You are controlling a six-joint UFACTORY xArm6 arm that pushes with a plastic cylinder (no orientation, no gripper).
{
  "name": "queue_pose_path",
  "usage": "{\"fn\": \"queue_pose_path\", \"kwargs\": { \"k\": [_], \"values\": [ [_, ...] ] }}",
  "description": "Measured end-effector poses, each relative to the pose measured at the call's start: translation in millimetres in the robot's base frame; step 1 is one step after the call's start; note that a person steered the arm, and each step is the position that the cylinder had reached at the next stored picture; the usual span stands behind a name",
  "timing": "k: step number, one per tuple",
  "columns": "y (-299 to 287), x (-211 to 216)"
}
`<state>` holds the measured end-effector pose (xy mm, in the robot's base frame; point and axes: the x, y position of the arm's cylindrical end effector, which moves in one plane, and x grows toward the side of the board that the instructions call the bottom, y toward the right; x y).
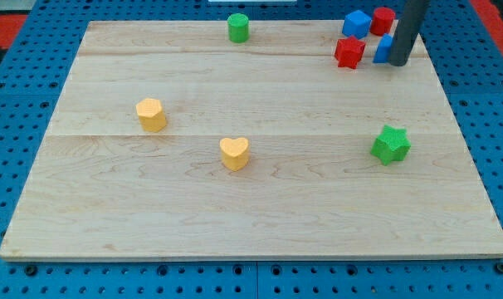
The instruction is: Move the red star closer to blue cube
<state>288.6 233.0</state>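
The red star lies near the view's top right on the wooden board. The blue cube sits just above it, a small gap apart. A red cylinder stands right of the blue cube. A second blue block lies right of the red star, partly hidden behind my rod. My tip rests on the board right of the red star, against that second blue block.
A green cylinder stands at the top middle. A green star lies at the right middle. A yellow hexagon-like block is at the left, a yellow heart near the centre. Blue pegboard surrounds the board.
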Motion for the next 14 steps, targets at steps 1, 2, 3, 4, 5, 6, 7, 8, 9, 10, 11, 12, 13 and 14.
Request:
{"fn": "queue_pose_path", "kwargs": {
  "k": [1,2,3,4,5,6,7,8,9,10,11,12,13,14],
  "values": [
    [9,-21],
    [11,-36],
    [11,-44],
    [11,-49],
    [11,-47],
    [20,-42],
    [25,-33],
    [25,-22],
    [24,-20],
    [24,-32],
    [23,-56],
    [17,-66],
    [16,-66],
    [18,-40]
  ]
}}
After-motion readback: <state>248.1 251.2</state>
